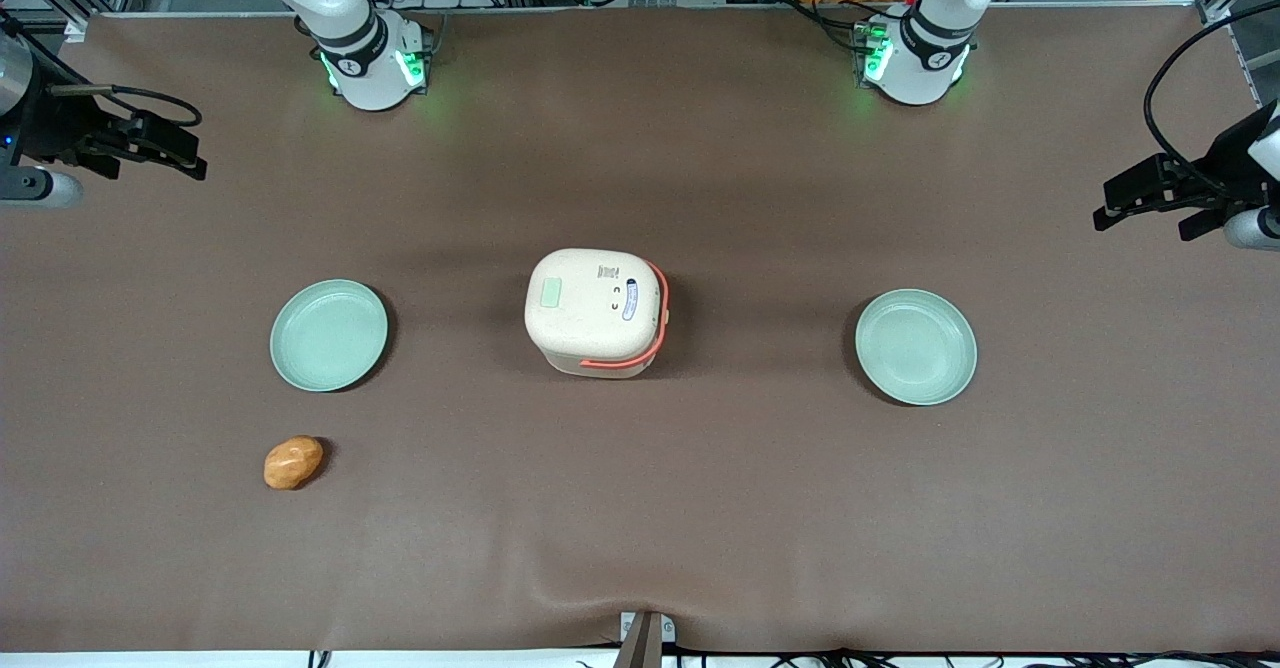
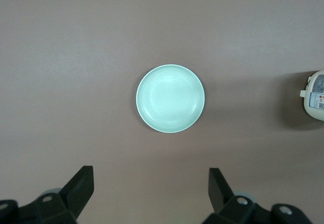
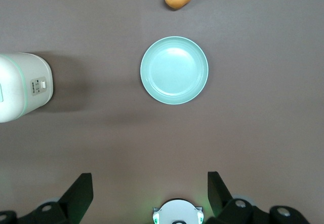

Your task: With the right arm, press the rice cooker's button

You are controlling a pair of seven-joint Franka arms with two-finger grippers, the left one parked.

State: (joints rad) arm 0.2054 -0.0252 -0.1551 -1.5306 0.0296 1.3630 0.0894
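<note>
The rice cooker (image 1: 597, 313) stands closed in the middle of the table, cream with a coral-orange handle band. The pale green button (image 1: 549, 294) lies flush on its lid, beside a bluish-white oval panel (image 1: 630, 300). My right gripper (image 1: 185, 153) hangs open and empty above the working arm's end of the table, well away from the cooker. In the right wrist view its gripper (image 3: 149, 193) has wide-apart fingers (image 3: 81, 193) over bare table, and the cooker's side (image 3: 20, 84) shows. The cooker's edge also shows in the left wrist view (image 2: 315, 95).
A round pale green plate (image 1: 328, 335) lies between the gripper's end and the cooker, also in the right wrist view (image 3: 174, 70). A golden-brown potato-like lump (image 1: 293, 462) lies nearer the front camera. A second plate (image 1: 916, 346) lies toward the parked arm's end.
</note>
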